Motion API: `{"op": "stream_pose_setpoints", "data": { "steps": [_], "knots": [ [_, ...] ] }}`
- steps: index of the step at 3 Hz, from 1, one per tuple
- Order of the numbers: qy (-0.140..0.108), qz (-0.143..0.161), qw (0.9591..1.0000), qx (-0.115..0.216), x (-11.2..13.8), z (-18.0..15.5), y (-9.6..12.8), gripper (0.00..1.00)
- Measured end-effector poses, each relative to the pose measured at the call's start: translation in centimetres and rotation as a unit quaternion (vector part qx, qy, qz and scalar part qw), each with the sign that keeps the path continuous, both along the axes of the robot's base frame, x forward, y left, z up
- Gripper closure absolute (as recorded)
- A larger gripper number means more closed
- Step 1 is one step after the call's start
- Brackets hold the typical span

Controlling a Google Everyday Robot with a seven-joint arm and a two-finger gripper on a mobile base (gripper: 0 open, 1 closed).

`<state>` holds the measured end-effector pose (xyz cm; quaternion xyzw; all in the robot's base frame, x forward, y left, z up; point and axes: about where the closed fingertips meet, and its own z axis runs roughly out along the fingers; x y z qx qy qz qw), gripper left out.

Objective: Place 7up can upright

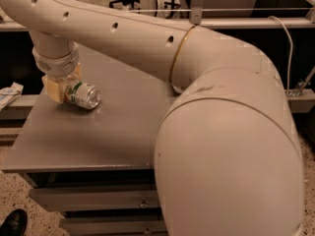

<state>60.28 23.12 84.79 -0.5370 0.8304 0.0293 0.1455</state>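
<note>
A: Entry one, left part of the grey table (113,132)?
B: Gripper (63,86), jaws closing on the 7up can (84,96); the can lay on its side, top pointing right.
A: Step?
B: Grasp looked nearly made. Next move called for lifting, turning upright, setting down.

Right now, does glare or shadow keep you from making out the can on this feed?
Camera view: warm, dim light. The 7up can lies on its side on the table, with a bright glint on its shiny end and its green-and-white label visible. The gripper sits at its left end, shading the tabletop beneath. The arm blocks the right half.
</note>
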Motion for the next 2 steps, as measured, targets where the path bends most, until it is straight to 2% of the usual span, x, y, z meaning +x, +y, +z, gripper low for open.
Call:
{"op": "stream_pose_setpoints", "data": {
  "steps": [1, 2],
  "knots": [
    [-0.025, 0.005, 0.9990, 0.037, 0.6, 1.6, -0.5, 0.95],
    [-0.071, 0.021, 0.9904, 0.117, 1.1, 5.0, -2.3, 1.00]
  ]
}}
